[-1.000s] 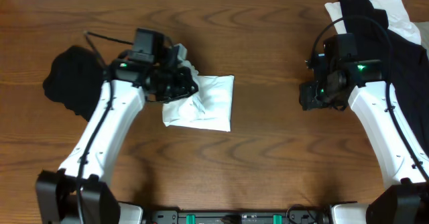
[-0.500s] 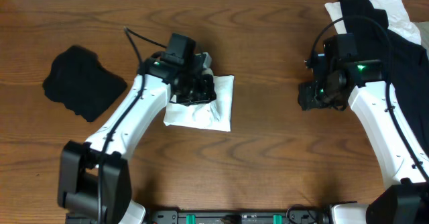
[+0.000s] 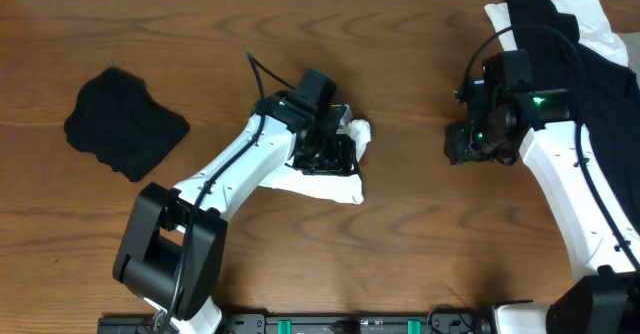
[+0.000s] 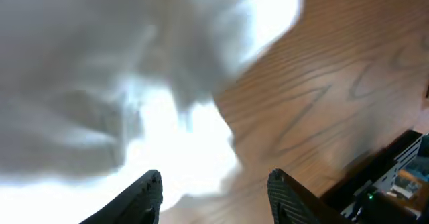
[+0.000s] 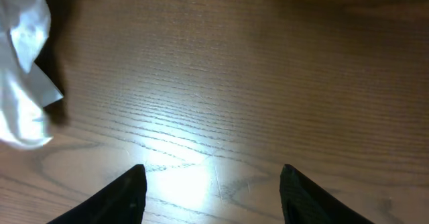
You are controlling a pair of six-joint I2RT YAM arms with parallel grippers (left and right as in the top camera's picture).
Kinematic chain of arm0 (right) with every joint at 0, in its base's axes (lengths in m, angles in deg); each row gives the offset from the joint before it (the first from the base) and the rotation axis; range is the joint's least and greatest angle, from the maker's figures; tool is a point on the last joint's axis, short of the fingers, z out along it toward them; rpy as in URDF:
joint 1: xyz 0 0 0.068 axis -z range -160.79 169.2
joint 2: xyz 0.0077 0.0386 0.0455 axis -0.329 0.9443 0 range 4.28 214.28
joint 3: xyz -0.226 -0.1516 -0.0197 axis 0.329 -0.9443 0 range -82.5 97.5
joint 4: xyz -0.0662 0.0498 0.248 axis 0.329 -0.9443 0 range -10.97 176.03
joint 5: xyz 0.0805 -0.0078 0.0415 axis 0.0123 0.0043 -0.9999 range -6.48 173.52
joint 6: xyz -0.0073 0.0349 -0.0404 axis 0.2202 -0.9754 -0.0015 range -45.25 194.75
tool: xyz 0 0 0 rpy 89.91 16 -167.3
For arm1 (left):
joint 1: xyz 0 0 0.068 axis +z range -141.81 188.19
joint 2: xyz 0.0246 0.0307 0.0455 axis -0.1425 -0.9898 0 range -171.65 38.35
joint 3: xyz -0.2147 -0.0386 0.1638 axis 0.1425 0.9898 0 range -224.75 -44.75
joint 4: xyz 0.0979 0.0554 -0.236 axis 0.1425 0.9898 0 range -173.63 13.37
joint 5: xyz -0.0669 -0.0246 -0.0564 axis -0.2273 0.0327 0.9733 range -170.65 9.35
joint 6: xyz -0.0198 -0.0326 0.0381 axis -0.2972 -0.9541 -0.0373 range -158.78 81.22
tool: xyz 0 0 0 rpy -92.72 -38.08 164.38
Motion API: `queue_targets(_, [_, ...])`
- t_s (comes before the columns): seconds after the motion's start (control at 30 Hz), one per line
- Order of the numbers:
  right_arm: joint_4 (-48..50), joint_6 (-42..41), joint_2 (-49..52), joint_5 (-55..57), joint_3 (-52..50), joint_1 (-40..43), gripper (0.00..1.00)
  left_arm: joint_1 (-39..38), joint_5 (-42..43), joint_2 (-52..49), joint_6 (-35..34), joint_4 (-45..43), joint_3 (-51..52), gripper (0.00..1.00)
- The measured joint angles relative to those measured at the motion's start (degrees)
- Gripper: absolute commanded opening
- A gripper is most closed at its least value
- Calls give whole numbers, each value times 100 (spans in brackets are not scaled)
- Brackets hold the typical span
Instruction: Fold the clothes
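Closest to me, the white T-shirt (image 3: 340, 186) sits in a loose bundle about mid-worktop (image 3: 420, 254), a bit left of centre and nearer the front edge than the back. The left arm (image 3: 235, 164) reaches across from the front-left and covers most of it, so I can't call a long axis. What shows is a strip along the side facing the front edge, plus a lump poking out toward the right edge.

The left jaws are right on top of it, pointing down. In the left wrist view both fingertips (image 4: 149, 187) stand clearly apart, with blurry white cloth in part of the gap and beyond it to the left, and bare wood to the right. They're parted, not pinched, and I don't see them holding anything.

The right arm (image 3: 555, 169) hangs off toward the right edge at about the same depth. Its jaws are spread wide over bare wood and hold nothing, well apart from the shirt. My read is that the left side is the one in reach, and the shirt is straight below its jaws, not off to a side.

Further back, a black garment (image 3: 125, 124) lies near the left edge, and a black-and-white pile (image 3: 570, 24) fills the far right corner.
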Motion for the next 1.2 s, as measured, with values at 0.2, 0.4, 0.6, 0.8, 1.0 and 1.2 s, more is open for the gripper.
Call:
queue_targets(0.2, [-2, -2, 0, -11, 0, 0, 65, 345, -225, 538, 116, 116, 0, 53])
queue_targets(0.4, [101, 210, 0, -533, 0, -2, 60, 1086, -999, 1217, 168, 129, -66, 31])
queue_targets(0.6, [573, 638, 0, -1893, -4, -144, 14, 1303, -1255, 1038, 424, 157, -83, 28])
queue_targets(0.8, [1252, 664, 0, -2800, -4, -496, 16, 1276, -1314, 577, 713, 146, -83, 28])
queue_targets(1.0, [1976, 468, 149, -3147, -4, -927, 16, 1279, -1416, -22, 879, -31, -83, 29])
queue_targets(1.2, [2951, 195, 940, -3517, -4, -1307, 15, 1360, -1875, -424, 920, -90, -83, 29])
